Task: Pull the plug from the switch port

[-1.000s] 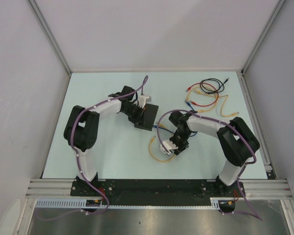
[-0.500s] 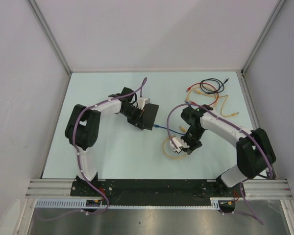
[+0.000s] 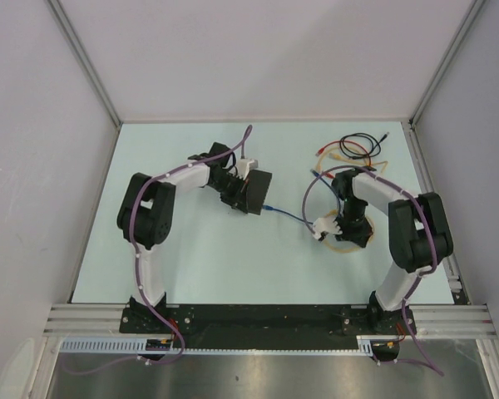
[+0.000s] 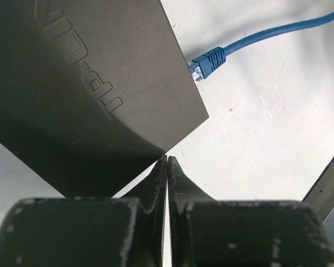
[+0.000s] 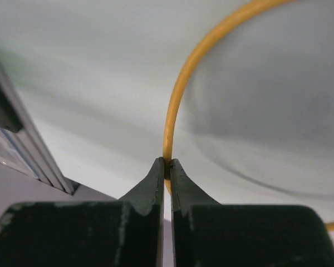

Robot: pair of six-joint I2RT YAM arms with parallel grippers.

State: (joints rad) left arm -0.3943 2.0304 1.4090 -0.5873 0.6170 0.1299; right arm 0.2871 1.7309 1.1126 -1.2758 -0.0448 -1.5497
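Note:
The black switch (image 3: 254,193) lies left of the table's middle and fills the upper left of the left wrist view (image 4: 89,83). The blue plug (image 4: 207,61) lies at the switch's side edge with its clear tip showing, and its blue cable (image 3: 289,216) runs right toward the right arm. My left gripper (image 4: 167,160) is shut and empty, its tips at the switch's near corner. My right gripper (image 5: 167,162) is shut on a yellow cable (image 5: 181,89). In the top view this gripper (image 3: 346,236) sits over the yellow cable's loop (image 3: 343,248).
A tangle of black, red and yellow leads (image 3: 353,150) lies at the back right. A metal rail (image 3: 428,199) borders the table's near edge, and white walls enclose the other sides.
My right arm has swung right with the yellow cable, and the blue cable trails after it. The plug end now lies beside the switch. The switch has shifted slightly right.

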